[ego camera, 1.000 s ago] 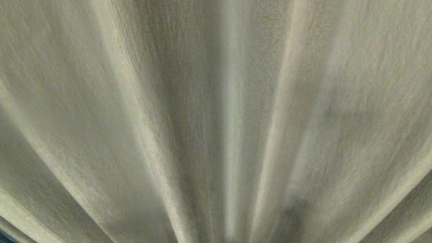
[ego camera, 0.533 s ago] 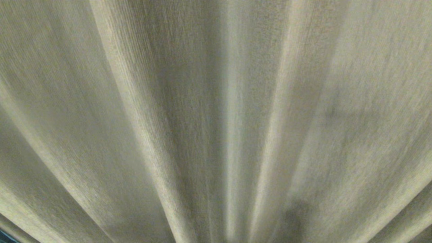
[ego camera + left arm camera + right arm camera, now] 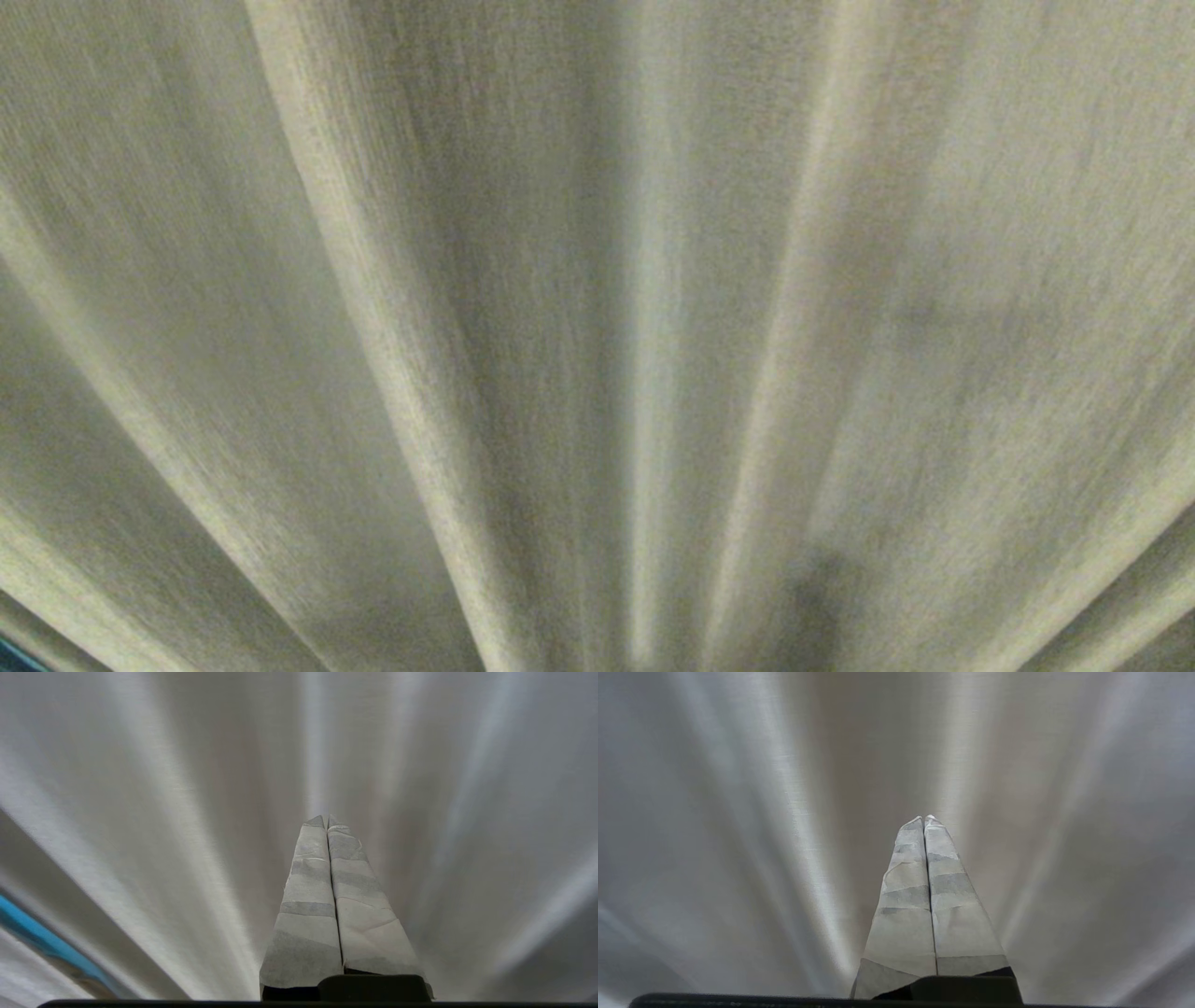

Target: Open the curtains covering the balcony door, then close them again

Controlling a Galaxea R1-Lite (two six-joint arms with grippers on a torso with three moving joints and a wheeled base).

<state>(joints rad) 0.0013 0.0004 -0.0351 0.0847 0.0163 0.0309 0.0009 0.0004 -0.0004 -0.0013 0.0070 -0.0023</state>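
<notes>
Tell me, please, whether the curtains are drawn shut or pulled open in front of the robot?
Drawn shut here: pleated beige curtains fill the whole head view, no glass showing. Beyond the frame, cannot tell.

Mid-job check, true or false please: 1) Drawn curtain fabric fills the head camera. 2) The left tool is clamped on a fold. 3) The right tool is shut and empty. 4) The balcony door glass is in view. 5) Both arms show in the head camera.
1) True: the curtains fill the head view.
2) False: the left tool is shut with nothing between its fingers; no fold is gripped.
3) True: the right tool is shut and empty.
4) False: no glass shows, only fabric.
5) False: neither arm appears there; each shows only in its own wrist view.
</notes>
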